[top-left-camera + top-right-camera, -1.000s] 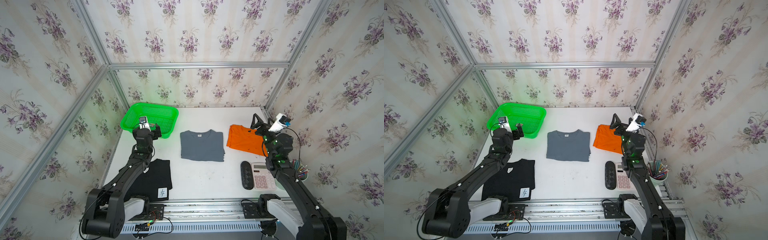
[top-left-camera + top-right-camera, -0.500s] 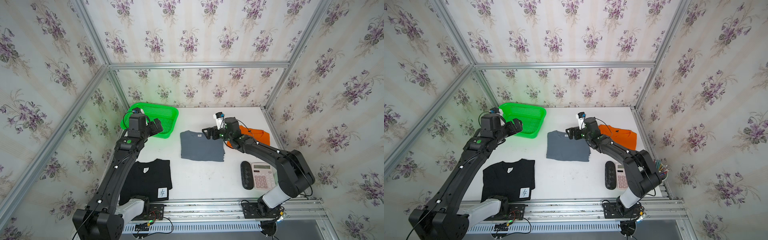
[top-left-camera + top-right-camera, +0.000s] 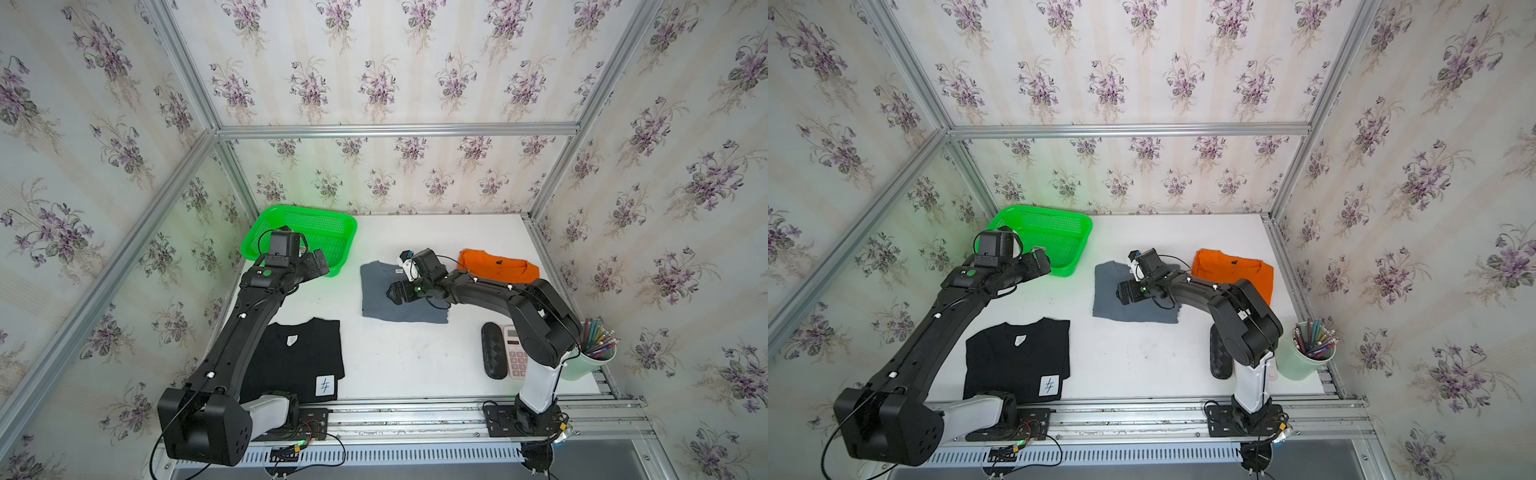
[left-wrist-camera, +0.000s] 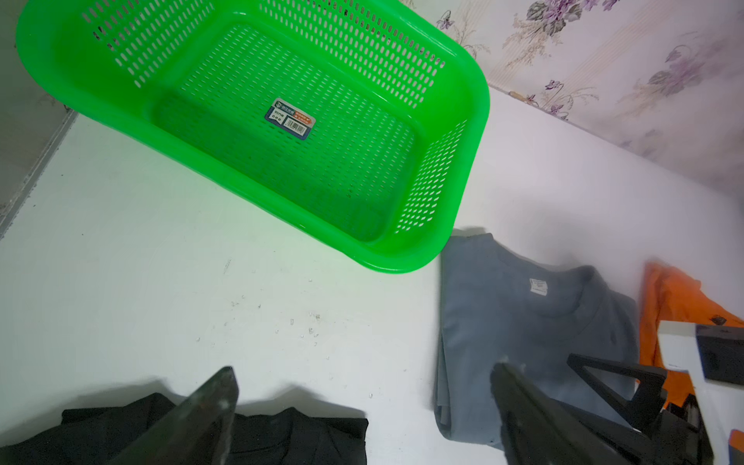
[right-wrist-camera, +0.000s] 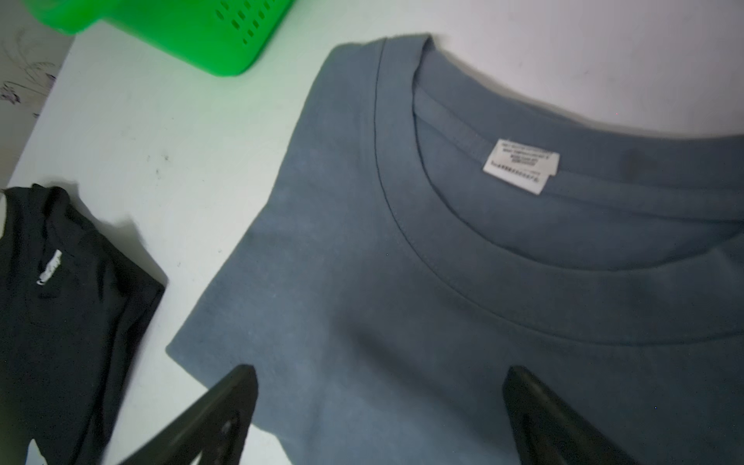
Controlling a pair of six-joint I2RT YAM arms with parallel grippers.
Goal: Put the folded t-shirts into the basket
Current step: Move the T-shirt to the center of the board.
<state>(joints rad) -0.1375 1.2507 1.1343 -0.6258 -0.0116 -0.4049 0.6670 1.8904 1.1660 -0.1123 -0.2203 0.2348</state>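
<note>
Nearest the front rail, the black shirt (image 3: 299, 357) lies flat on the table (image 3: 415, 365), to the front left of the grey shirt (image 3: 374, 299). To the front right of the grey shirt sit a black case (image 3: 493, 351), a calculator (image 3: 515, 353) touching it, and a cup of pens (image 3: 594, 355).

The grey shirt lies folded mid-table, collar and white label toward the back wall. The right gripper (image 3: 390, 293) is low over its middle, pointing left. In the right wrist view its fingers (image 5: 241, 378) are spread wide over the grey cloth with nothing between them. Whether they touch the cloth cannot be told.

The left gripper (image 3: 322, 264) hangs to the back left of the grey shirt, over the near right corner of the basket (image 3: 316, 220). In the left wrist view its fingers (image 4: 225, 382) are spread wide and empty, above bare table between the black shirt (image 4: 302, 439), the grey shirt (image 4: 523, 314) and the basket (image 4: 479, 100).

The orange shirt (image 3: 498, 268) lies just to the back right of the grey shirt, near it but apart.

Farthest back, the basket stands to the back left of the grey shirt, close to its corner, with a sticker (image 4: 290, 118) showing on its floor. All three shirts lie on the table outside it.
</note>
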